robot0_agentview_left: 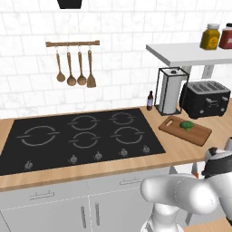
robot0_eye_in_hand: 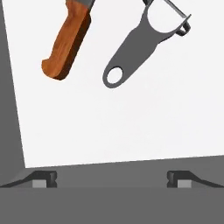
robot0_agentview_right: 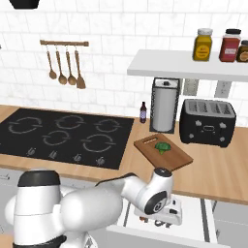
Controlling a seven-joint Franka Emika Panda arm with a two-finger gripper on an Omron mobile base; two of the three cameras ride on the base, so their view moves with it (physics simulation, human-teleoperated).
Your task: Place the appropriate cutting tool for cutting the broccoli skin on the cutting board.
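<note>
On wooden surface [robot0_agentview_right: 213,169] right of cooktop [robot0_agentview_right: 63,133]: cutting board [robot0_agentview_right: 177,157] w/ broccoli [robot0_agentview_right: 162,147] on top. Below, open drawer [robot0_eye_in_hand: 131,127] holds knife, wood handle [robot0_eye_in_hand: 68,41], beside grey peeler [robot0_eye_in_hand: 138,46]. Hand [robot0_eye_in_hand: 111,179] above drawer, fingers apart, empty.

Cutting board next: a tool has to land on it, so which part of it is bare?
The brown wooden cutting board is bare at its handle end toward the black cooktop and along its front edge. The small dark-green broccoli crowds the middle toward the black toaster.

Broccoli [robot0_agentview_right: 162,147] atop cutting board [robot0_agentview_right: 175,156]; peeler [robot0_eye_in_hand: 140,43] flat.
</note>
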